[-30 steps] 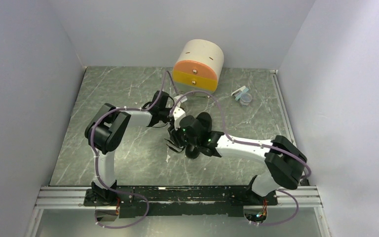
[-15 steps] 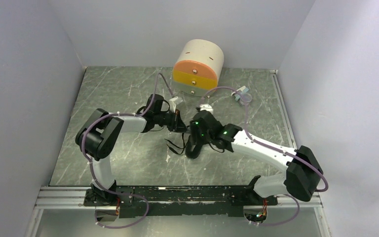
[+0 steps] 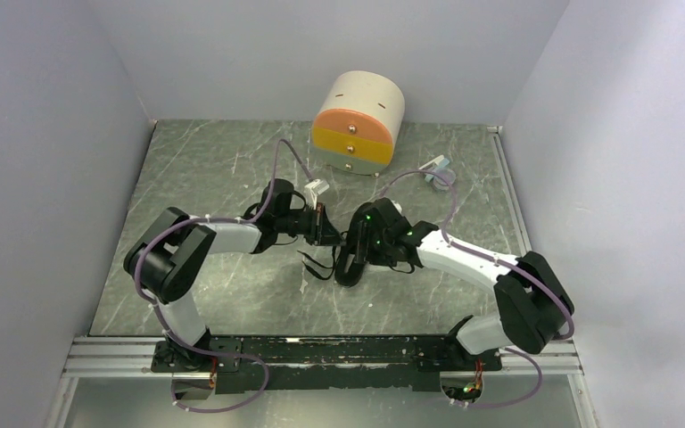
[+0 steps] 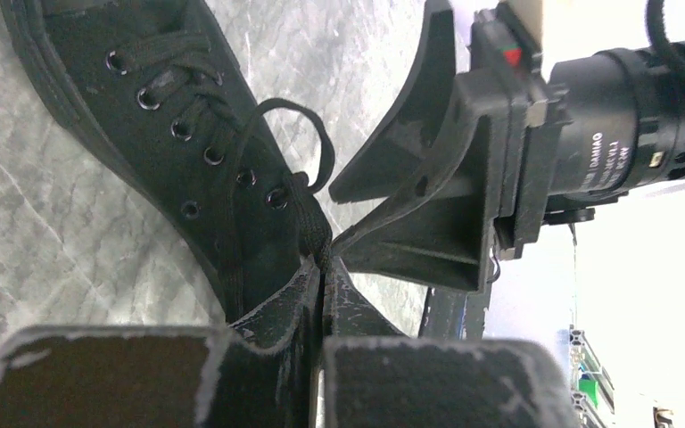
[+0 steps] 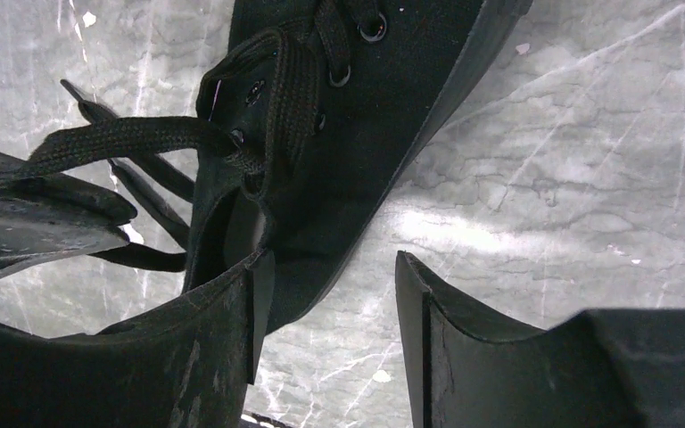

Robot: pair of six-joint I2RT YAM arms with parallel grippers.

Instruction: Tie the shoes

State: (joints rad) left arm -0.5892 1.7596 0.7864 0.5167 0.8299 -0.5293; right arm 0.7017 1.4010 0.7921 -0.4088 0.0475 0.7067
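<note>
The small black shoe lies on the table's middle, mostly hidden under my right gripper. In the left wrist view the shoe stands on its sole with eyelets showing. My left gripper is shut on a black lace at the shoe's top eyelets. In the right wrist view the lace runs taut from the shoe to the left fingers. My right gripper is open, one finger against the shoe's heel side, holding nothing. Loose lace ends trail left.
A round drawer box with orange and yellow drawer fronts stands at the back middle. Small pale objects lie at the back right, partly behind a cable. Grey walls close in the left, back and right sides.
My left gripper has shifted nearer, keeping hold of the lace. My right wrist has swung back and right, its elbow moving out and back in. The shoe has stayed put.
</note>
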